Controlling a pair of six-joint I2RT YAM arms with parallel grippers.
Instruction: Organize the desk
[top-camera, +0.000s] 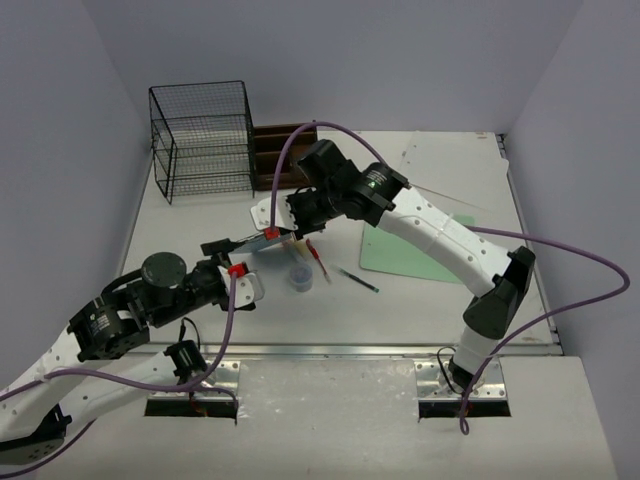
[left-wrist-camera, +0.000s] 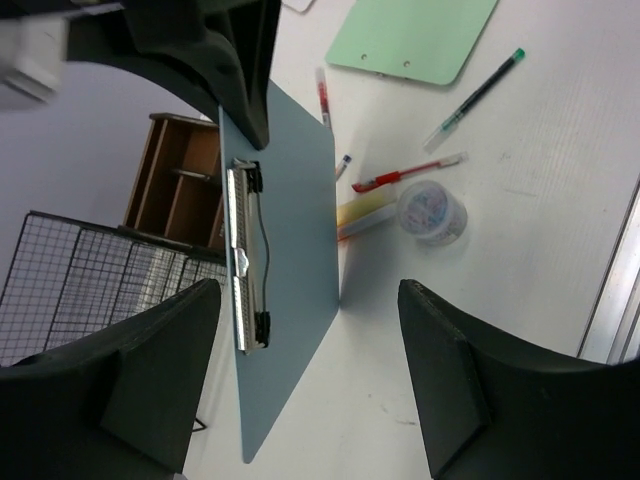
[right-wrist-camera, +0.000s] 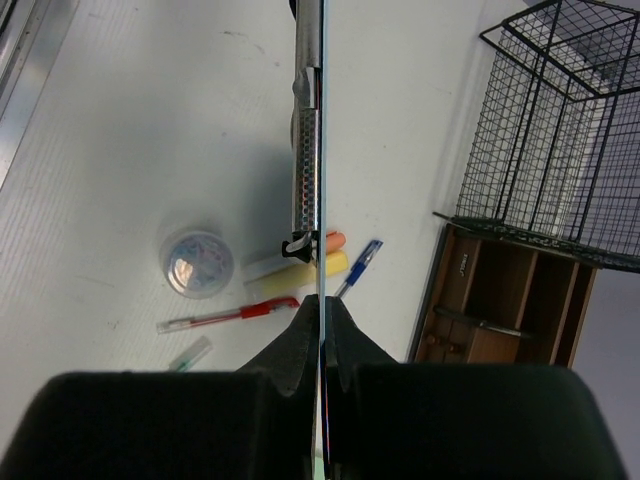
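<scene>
My right gripper (top-camera: 280, 225) is shut on a blue clipboard (top-camera: 255, 240) and holds it on edge over the white desk (top-camera: 400, 300). In the right wrist view the board (right-wrist-camera: 321, 150) shows edge-on, pinched between the pads (right-wrist-camera: 300, 345), metal clip to the left. In the left wrist view the clipboard (left-wrist-camera: 290, 250) stands ahead, its near corner reaching between my fingers, nearer the left one (left-wrist-camera: 160, 370). My left gripper (left-wrist-camera: 310, 380) is open and empty, not touching the board. It sits just left of the board in the top view (top-camera: 232, 265).
Black wire-mesh rack (top-camera: 203, 140) and brown wooden organiser (top-camera: 280, 150) stand at the back left. A round clear container (top-camera: 300, 277), red pens (top-camera: 318, 258), a green pen (top-camera: 358, 281) and a yellow highlighter (left-wrist-camera: 365, 212) lie mid-desk. A green clipboard (top-camera: 415, 245) lies right.
</scene>
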